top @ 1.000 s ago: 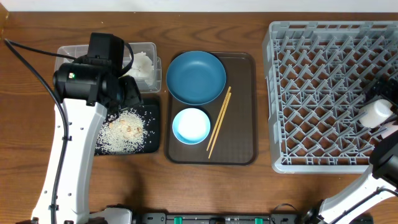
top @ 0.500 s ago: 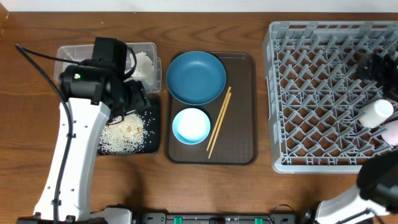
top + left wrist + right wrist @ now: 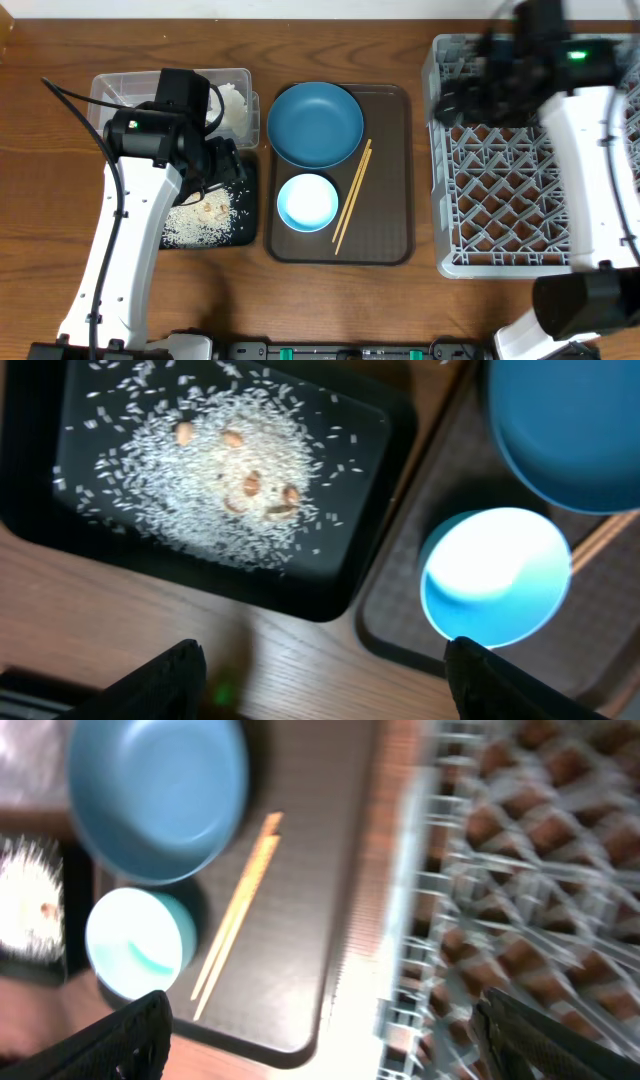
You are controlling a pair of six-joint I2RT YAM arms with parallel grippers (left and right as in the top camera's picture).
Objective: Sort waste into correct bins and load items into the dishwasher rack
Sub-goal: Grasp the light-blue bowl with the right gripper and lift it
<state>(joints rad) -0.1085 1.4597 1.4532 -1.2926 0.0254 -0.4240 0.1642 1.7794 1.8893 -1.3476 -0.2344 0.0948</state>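
Note:
The dark blue plate, the light blue bowl and the chopsticks lie on the brown tray. Rice is spread in the black tray. A white tissue lies in the clear tub. My left gripper is open and empty over the black tray's right side. My right gripper is open and empty, blurred, over the far-left part of the grey rack. Both cups and the wrapper are out of view.
The brown serving tray sits between the bins and the rack. My right arm crosses the rack's right half. A strip of bare wood runs between tray and rack, and along the table's front edge.
My right arm swung from the rack's front-right corner up and left across the rack, covering the two cups. My left arm shifted slightly right over the black tray.

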